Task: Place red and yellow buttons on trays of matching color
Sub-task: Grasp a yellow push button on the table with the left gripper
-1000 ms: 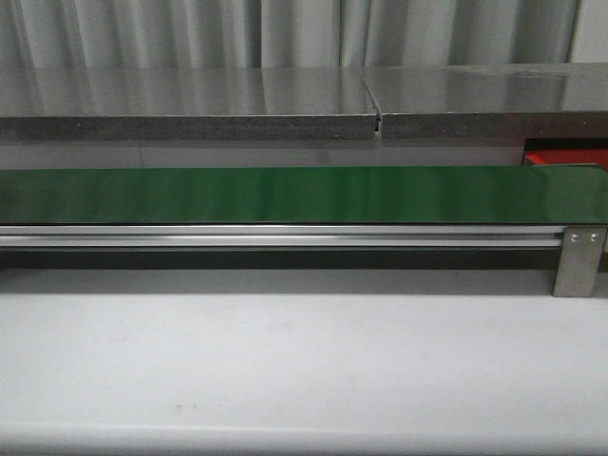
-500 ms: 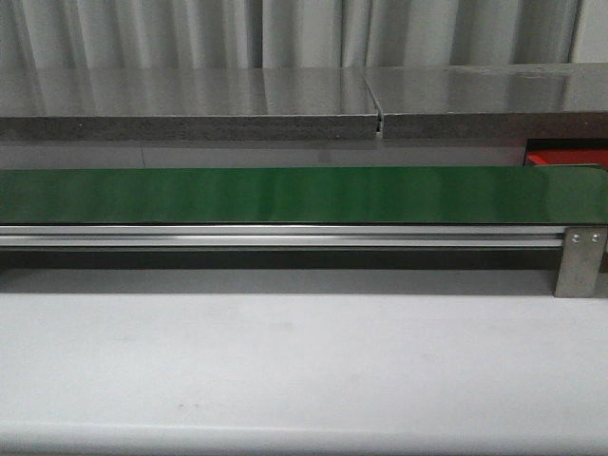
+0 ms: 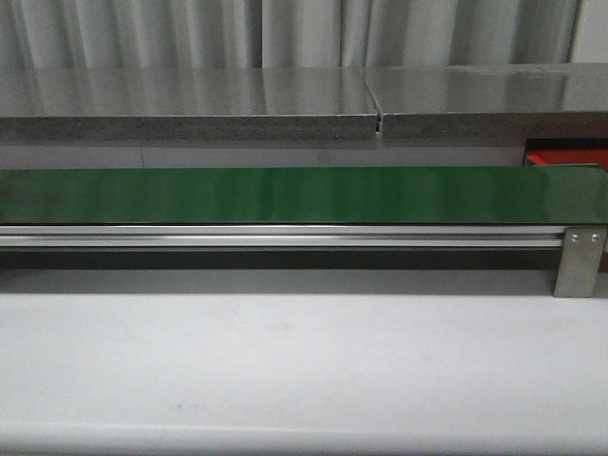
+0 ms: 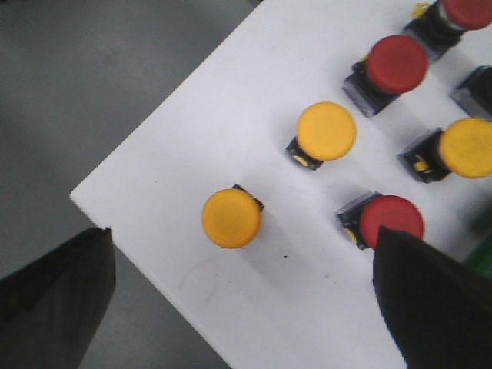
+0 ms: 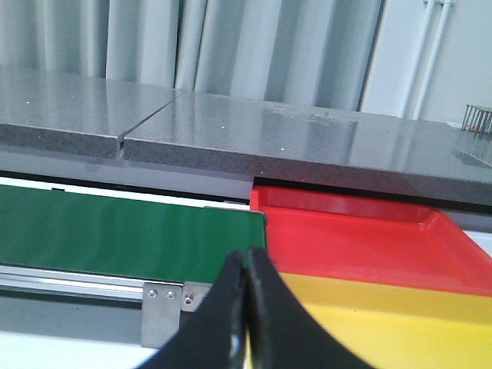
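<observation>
In the left wrist view several buttons stand on a white table (image 4: pixel 254 307): yellow ones (image 4: pixel 231 218) (image 4: pixel 326 131) (image 4: pixel 469 147) and red ones (image 4: pixel 396 64) (image 4: pixel 392 219) (image 4: pixel 469 11). My left gripper (image 4: pixel 244 257) is open and empty above the table's corner, and the nearest yellow button lies between its fingers (image 4: pixel 61 292). In the right wrist view a red tray (image 5: pixel 361 242) lies past the belt's end, with a yellow tray (image 5: pixel 400 323) in front of it. My right gripper (image 5: pixel 246 260) is shut and empty, short of both trays. The red tray's edge (image 3: pixel 567 155) shows in the front view.
A long green belt (image 3: pixel 285 195) on an aluminium rail (image 3: pixel 285 236) crosses the front view, with a metal bracket (image 3: pixel 579 261) at its right end. A grey stone ledge (image 3: pixel 190 104) runs behind it. The white table's edge drops to a grey floor (image 4: pixel 92 92).
</observation>
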### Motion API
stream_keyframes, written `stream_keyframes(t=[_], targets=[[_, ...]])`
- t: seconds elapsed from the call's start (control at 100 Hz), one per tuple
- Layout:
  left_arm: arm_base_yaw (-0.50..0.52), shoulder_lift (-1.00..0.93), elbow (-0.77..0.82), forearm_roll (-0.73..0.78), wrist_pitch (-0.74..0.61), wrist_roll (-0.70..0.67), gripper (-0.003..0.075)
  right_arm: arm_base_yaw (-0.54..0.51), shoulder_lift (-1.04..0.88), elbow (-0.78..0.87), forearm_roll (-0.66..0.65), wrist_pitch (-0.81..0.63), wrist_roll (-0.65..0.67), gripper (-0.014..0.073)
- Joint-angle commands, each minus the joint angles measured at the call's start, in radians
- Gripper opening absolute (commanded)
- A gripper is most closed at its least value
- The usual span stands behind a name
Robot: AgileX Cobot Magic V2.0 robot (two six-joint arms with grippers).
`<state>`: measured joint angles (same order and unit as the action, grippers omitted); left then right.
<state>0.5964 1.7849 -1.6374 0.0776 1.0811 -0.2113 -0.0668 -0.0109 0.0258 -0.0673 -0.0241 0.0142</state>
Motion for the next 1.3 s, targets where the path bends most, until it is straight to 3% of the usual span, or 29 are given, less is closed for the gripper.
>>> stream_keyframes(t=[0.0, 0.2, 1.29], targets=[[0.037, -0.054, 0.019, -0.012, -0.082, -0.020, 0.0659, -0.006, -0.014, -0.022, -0.009, -0.081, -0.003, -0.0068], [0.067, -0.043, 0.105, -0.065, -0.167, -0.020, 0.0659, -0.006, -0.014, -0.022, -0.009, -0.081, -0.003, -0.0068], [0.060, 0.197, 0.110, -0.100, -0.254, -0.013, 0.0659, -0.006, -0.014, -0.022, -0.009, -0.081, -0.003, -0.0068]])
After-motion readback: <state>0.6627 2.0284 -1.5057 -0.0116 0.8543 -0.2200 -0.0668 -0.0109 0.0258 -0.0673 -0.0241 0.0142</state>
